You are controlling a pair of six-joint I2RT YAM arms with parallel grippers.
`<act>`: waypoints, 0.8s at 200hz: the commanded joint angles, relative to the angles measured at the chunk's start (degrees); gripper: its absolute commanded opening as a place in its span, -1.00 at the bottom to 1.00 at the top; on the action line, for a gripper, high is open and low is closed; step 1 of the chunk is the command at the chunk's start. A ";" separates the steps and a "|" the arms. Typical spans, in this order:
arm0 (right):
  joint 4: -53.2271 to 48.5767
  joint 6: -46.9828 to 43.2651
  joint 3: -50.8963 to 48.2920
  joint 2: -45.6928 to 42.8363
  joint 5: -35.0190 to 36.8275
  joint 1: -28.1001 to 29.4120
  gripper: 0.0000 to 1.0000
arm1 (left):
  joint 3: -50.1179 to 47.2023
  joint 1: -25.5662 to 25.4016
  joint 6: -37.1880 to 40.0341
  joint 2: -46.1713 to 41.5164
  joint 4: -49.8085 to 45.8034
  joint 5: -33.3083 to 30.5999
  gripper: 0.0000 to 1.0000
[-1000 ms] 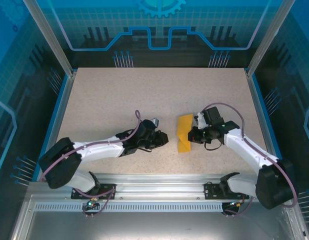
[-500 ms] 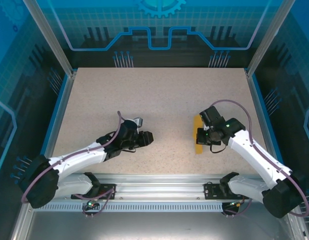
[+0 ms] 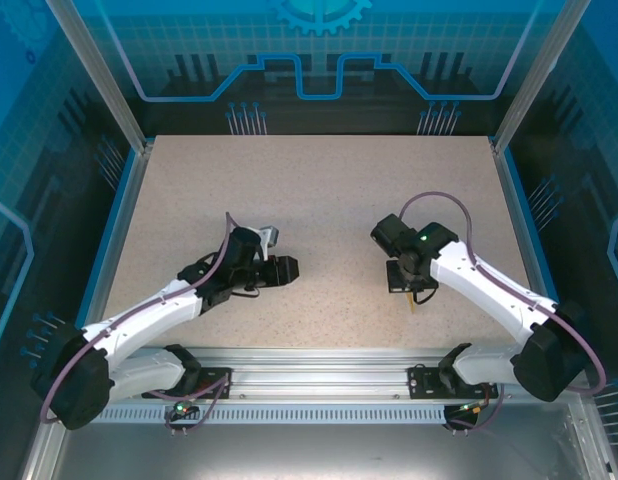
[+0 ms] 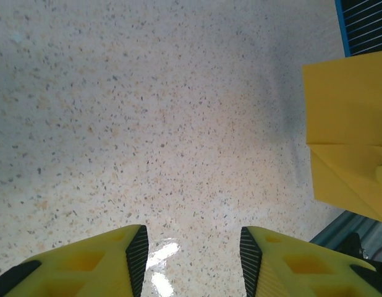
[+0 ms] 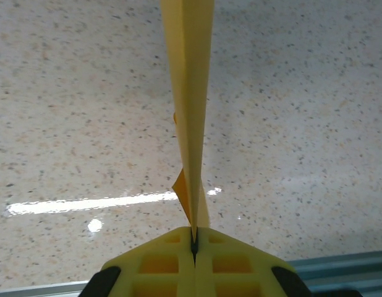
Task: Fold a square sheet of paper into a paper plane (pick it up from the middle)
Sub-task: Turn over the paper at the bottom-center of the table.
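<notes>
Overhead, the left arm runs from its base at the near left corner diagonally across the table (image 3: 319,190), forearm low, with the left gripper (image 3: 284,268) pointing right toward the table's middle. In the left wrist view its jaws stand apart with nothing between them, the left gripper (image 4: 191,250) hanging over bare speckled surface. The right arm reaches up and left from the near right corner, and its wrist is turned so that the right gripper (image 3: 408,283) points nearly straight down at the table. Its jaws are pressed together on the paper plane (image 5: 188,93), which sticks out from the fingertips as a narrow strip seen edge-on, right of the table's centre. The left wrist view shows its creased side at the right edge, well apart from the left fingers (image 4: 104,260). Whether its far end touches the table I cannot tell.
</notes>
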 commanded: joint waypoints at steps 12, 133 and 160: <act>-5.53 4.77 1.83 0.43 5.52 2.27 -1.00 | 3.14 1.07 4.53 1.38 -3.19 3.62 -0.02; -20.76 9.31 20.48 17.60 17.73 14.73 -1.00 | -3.00 3.54 -0.55 -7.41 -3.71 2.79 0.12; -20.77 8.95 23.30 21.40 18.77 14.94 -1.00 | -3.91 5.39 -1.28 -8.89 -4.40 2.07 0.17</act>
